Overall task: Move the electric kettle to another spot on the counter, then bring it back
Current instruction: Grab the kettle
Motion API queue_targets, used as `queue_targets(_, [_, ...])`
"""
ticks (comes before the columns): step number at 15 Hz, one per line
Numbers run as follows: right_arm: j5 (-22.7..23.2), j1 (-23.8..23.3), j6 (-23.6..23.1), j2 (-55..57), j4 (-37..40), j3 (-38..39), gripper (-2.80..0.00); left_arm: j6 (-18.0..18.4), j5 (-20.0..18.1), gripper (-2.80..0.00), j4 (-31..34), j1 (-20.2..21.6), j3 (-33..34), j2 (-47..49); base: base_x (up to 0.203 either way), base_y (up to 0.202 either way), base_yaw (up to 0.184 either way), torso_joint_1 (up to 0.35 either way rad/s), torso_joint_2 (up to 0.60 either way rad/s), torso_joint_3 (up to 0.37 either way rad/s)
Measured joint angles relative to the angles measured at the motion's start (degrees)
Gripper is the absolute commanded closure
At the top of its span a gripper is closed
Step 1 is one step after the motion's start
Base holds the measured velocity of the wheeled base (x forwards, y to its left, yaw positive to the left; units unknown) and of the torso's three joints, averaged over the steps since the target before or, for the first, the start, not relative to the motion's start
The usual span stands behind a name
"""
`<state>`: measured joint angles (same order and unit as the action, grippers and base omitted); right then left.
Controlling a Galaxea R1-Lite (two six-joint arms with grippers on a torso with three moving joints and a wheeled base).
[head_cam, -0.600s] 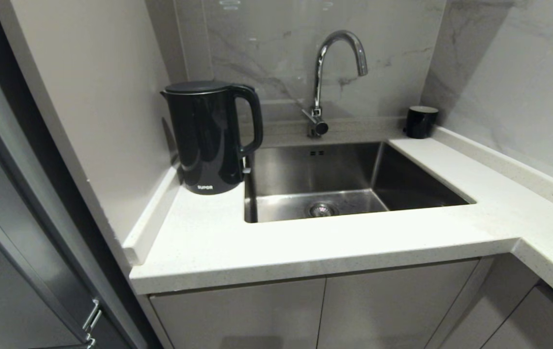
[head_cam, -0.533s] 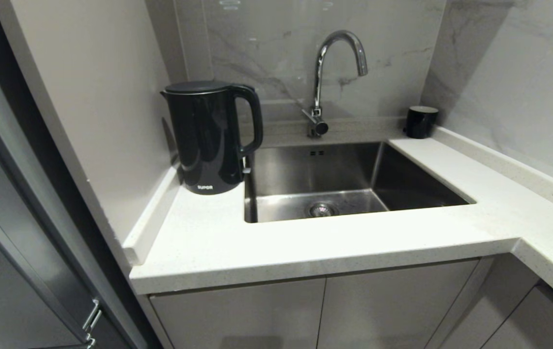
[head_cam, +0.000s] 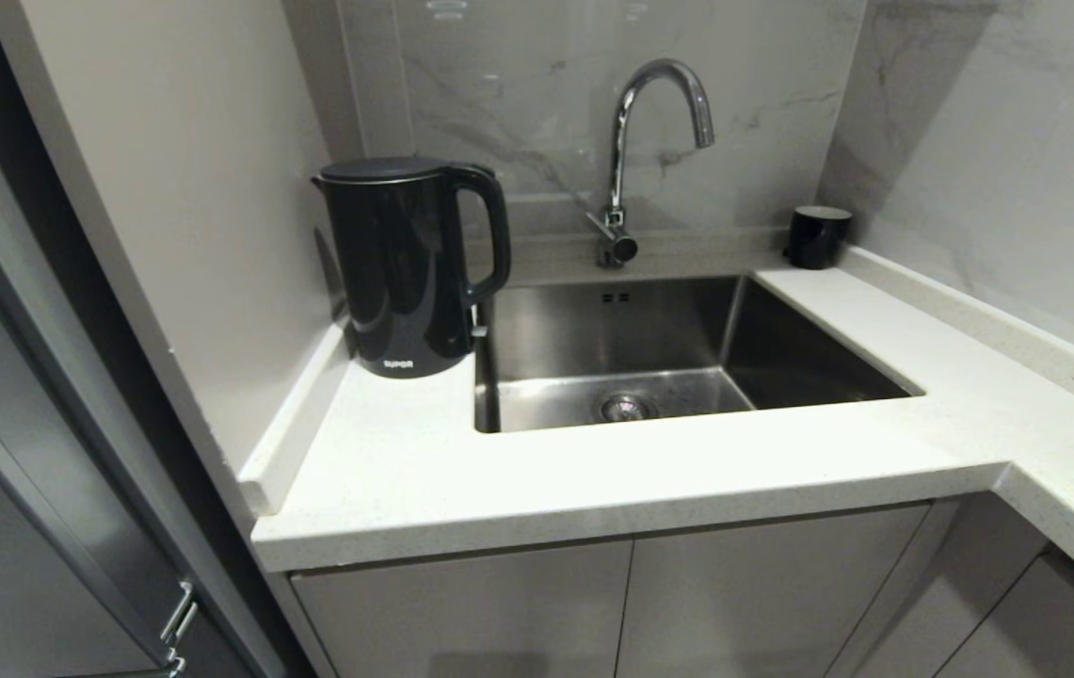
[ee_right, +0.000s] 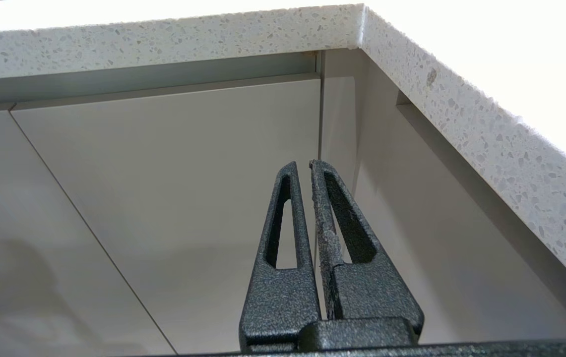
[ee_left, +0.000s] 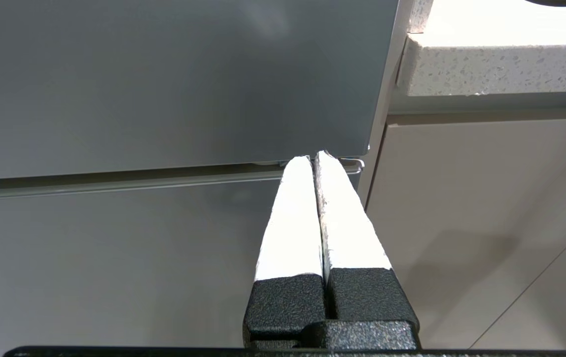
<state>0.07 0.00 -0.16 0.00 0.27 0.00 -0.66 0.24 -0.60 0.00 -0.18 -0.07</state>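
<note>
1. Electric kettle [head_cam: 409, 268]: upright, long axis vertical, in the far left corner of the tabletop [head_cam: 593, 471], close against the left wall and just beside the left rim of the sink [head_cam: 734, 320]. Loop handle [head_cam: 491, 235] turned toward the sink, spout toward the left wall. White lettering low on the body, facing the robot.
2. Left claw [ee_left: 315, 157]: white-tipped fingers pressed together, nothing between them. Hung low in front of the grey cabinet fronts [ee_left: 163, 99], under the level of the tabletop edge [ee_left: 501, 69]. Not seen from the head.
3. Right claw [ee_right: 301, 166]: black fingers pressed together, nothing held. Also low, under the tabletop's inner corner [ee_right: 362, 20], facing a cabinet door [ee_right: 173, 178].
4. Governing relation: kettle above and ahead of both claws, on the robot's left side; left arm judged the nearer. Handle opening faces right, so likely to be entered from the sink side.
5. Task progress, judged: kettle not yet touched or lifted.
6. Surroundings: chrome tap [head_cam: 649, 141] behind the sink; small black mug [head_cam: 817, 237] at the far right, well apart from the kettle.
</note>
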Motion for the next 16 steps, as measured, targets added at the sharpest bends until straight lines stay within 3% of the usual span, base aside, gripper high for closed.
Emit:
queue_targets(12, [0.00, 0.00, 0.09, 0.00, 0.00, 0.00, 0.00, -0.07, -0.02, 0.00, 0.02, -0.02, 0.00, 0.00, 0.000, 0.000, 0.000, 0.000, 0.00, 0.000])
queue_targets(16, [0.01, 0.00, 0.09, 0.00, 0.00, 0.00, 0.00, -0.03, -0.01, 0.00, 0.00, 0.00, 0.00, 0.00, 0.000, 0.000, 0.000, 0.064, -0.31, -0.257])
